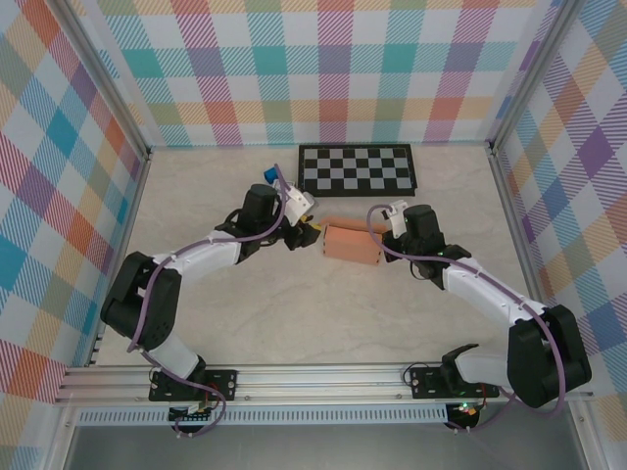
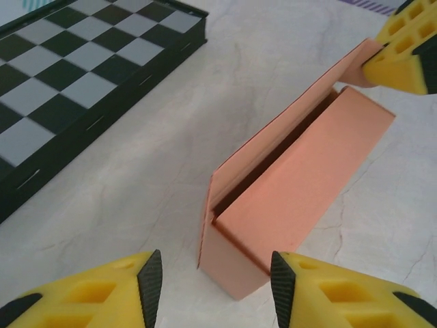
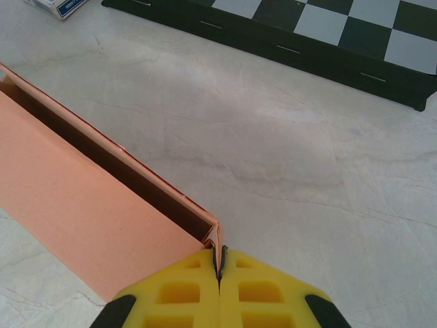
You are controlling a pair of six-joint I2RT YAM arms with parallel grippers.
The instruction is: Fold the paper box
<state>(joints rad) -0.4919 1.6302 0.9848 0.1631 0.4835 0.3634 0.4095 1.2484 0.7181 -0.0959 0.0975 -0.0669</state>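
The paper box (image 1: pixel 353 243) is sitting at the centre of the table (image 1: pixel 294 323), walls already standing but its long top seam gaping. At its 3 o'clock end the right jaws are pinching a flap corner tight. At 9 o'clock the left jaws are hovering half-open, empty. Closing the top remains.

Mid-table: paper box (image 1: pixel 353 244); chessboard (image 1: pixel 358 168) behind it; left hand (image 2: pixel 216 280) at box's left end, right hand (image 3: pixel 220 263) at right end.
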